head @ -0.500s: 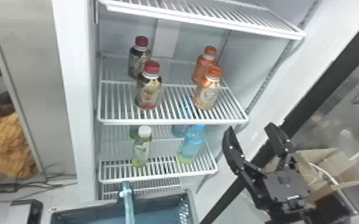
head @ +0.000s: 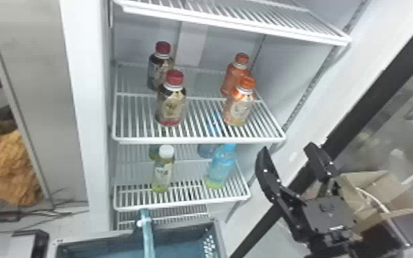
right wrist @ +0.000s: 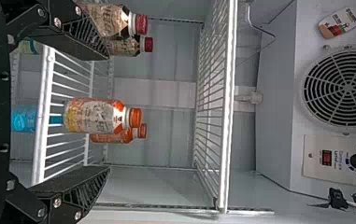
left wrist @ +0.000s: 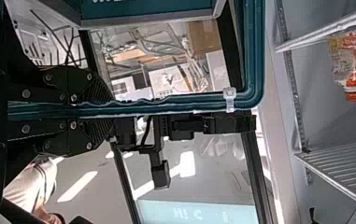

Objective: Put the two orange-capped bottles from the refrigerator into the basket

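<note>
The front orange-capped bottle is standing upright on the wire shelf, toward its right end, and the rear orange-capped bottle is standing just behind, partly covered by it. The right hand is waiting outside the shelf, low and to the right, its fingers wide apart and holding nothing. The left hand is clamping the handle of the basket, which is sitting below the shelves

Both bottles are looking full, so each is probably going to feel fairly heavy for its size, with liquid shifting inside when tilted. The walls are seeming like plastic, firm but likely giving a little under a hard squeeze, and the smooth label may be turning slippery if the cold is leaving it damp. The best hold is lying around the middle of the label, below the sloping shoulder, with one finger on each side; the cap is offering too little surface and would be letting the weight swing. The front bottle is asking to go first, since it is blocking the other. Lifting it clear before drawing it out should be keeping its base from catching on the wires, and a straight approach should be sparing the rear one a knock
</note>
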